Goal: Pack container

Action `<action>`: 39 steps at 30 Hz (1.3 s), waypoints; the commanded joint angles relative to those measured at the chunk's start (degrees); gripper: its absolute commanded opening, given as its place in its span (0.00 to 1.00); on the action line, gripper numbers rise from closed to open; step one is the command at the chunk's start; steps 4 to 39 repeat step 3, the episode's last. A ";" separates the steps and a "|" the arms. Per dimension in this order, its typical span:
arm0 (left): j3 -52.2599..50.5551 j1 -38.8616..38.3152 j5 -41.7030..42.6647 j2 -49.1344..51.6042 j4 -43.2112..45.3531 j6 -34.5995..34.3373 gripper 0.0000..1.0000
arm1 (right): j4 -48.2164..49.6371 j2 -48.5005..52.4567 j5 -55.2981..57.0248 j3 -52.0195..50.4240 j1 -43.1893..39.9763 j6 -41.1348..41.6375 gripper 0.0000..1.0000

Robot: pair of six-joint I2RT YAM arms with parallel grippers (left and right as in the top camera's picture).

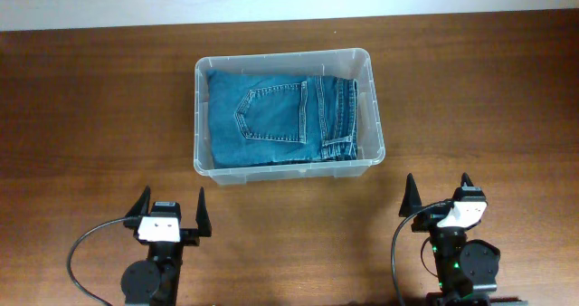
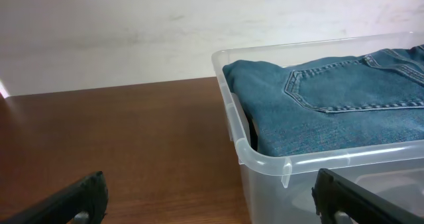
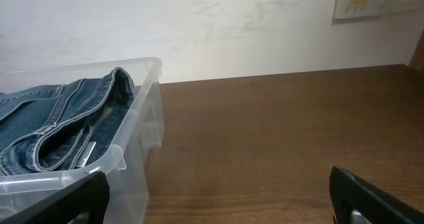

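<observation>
One pair folded jeans (image 1: 285,120) lying inside container (image 1: 201,116)

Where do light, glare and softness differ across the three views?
Overhead: even light, the jeans and container crisp, faint sheen on the table. Left wrist: highlights along the container's rim; the open left pincer is dark and soft. Right wrist: bright patch on the wall behind the container; the open right pincer is a dark silhouette.
</observation>
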 commanded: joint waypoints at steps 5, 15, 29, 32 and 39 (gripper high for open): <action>-0.37 0.35 0.42 -0.44 0.00 0.94 0.99 | -0.26 -0.55 -0.31 -0.42 -0.33 -0.04 0.98; -0.37 0.35 0.42 -0.44 0.00 0.94 0.99 | -0.26 -0.55 -0.31 -0.42 -0.33 -0.04 0.98; -0.37 0.35 0.42 -0.44 0.00 0.94 0.99 | -0.26 -0.55 -0.31 -0.42 -0.33 -0.04 0.98; -0.37 0.35 0.42 -0.44 0.00 0.94 0.99 | -0.26 -0.55 -0.31 -0.42 -0.33 -0.04 0.98; -0.37 0.35 0.42 -0.44 0.00 0.94 0.99 | -0.26 -0.55 -0.31 -0.42 -0.33 -0.04 0.98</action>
